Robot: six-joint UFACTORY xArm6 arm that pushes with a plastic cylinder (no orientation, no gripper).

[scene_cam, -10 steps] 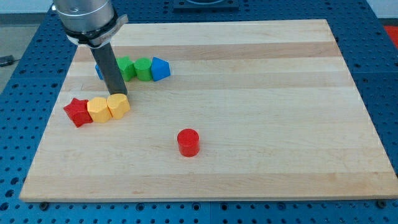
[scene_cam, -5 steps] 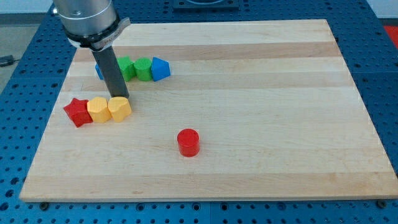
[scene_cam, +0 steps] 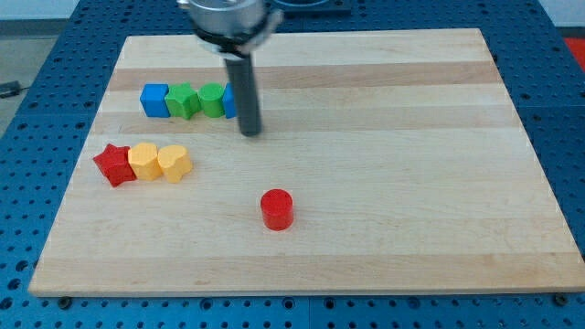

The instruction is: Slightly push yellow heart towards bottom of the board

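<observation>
1. The yellow heart (scene_cam: 174, 163) sits near the board's (scene_cam: 384, 256) left edge, about halfway down. It touches a second yellow block (scene_cam: 143, 162), and a red star (scene_cam: 113, 164) sits on the far left of that row.
2. My tip (scene_cam: 250, 133) is well apart from the heart, up and to the view's right. It stands just below a row of blocks near the top-left corner: a blue cube (scene_cam: 154, 100), two green blocks (scene_cam: 197, 100), and one more blue block mostly hidden behind the rod.
3. The rod stands straight up (it has no claw, so it holds nothing).
4. A red cylinder (scene_cam: 276, 208) sits alone toward the bottom edge.
5. I think the heart looks free to slide down.
</observation>
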